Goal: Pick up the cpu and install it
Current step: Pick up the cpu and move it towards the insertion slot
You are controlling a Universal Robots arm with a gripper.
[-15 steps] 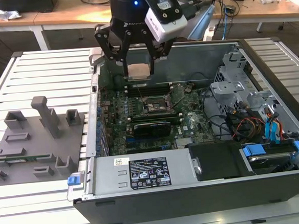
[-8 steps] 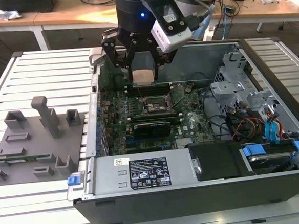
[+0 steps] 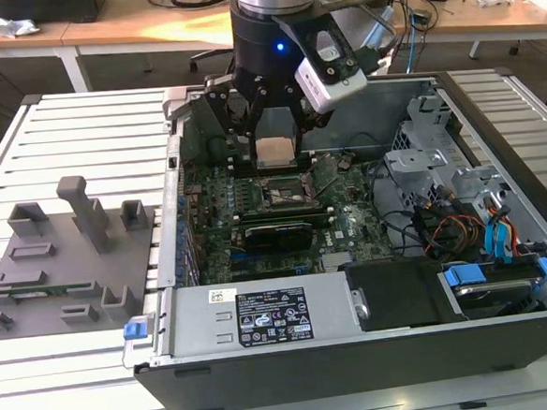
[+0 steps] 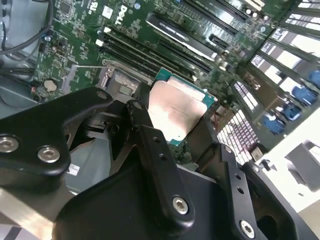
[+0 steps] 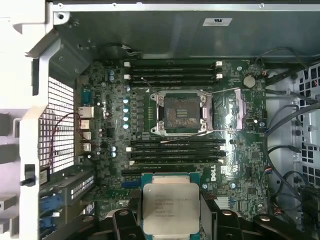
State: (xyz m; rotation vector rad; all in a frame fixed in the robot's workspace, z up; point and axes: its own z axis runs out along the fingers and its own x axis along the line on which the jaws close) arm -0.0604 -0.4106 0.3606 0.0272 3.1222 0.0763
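Note:
The cpu (image 3: pixel 275 150) is a small flat square chip with a pale silvery top, and my gripper (image 3: pixel 276 154) is shut on it. It hangs inside the open computer case, a little above the motherboard (image 3: pixel 256 230). In the first wrist view the cpu (image 5: pixel 170 207) sits between my dark fingers (image 5: pixel 131 212), apart from the open socket (image 5: pixel 181 113) with its metal frame. In the second wrist view the cpu (image 4: pixel 178 111) shows its silver face, green edge around it, clamped between my black fingers (image 4: pixel 145 135).
The open case (image 3: pixel 359 349) has metal walls on all sides. A silver-grey power supply box (image 3: pixel 267 315) fills its front, and a drive cage (image 3: pixel 440 165) with cables stands on the exterior view's right. A grey fixture plate (image 3: pixel 66 252) lies outside on the slatted table.

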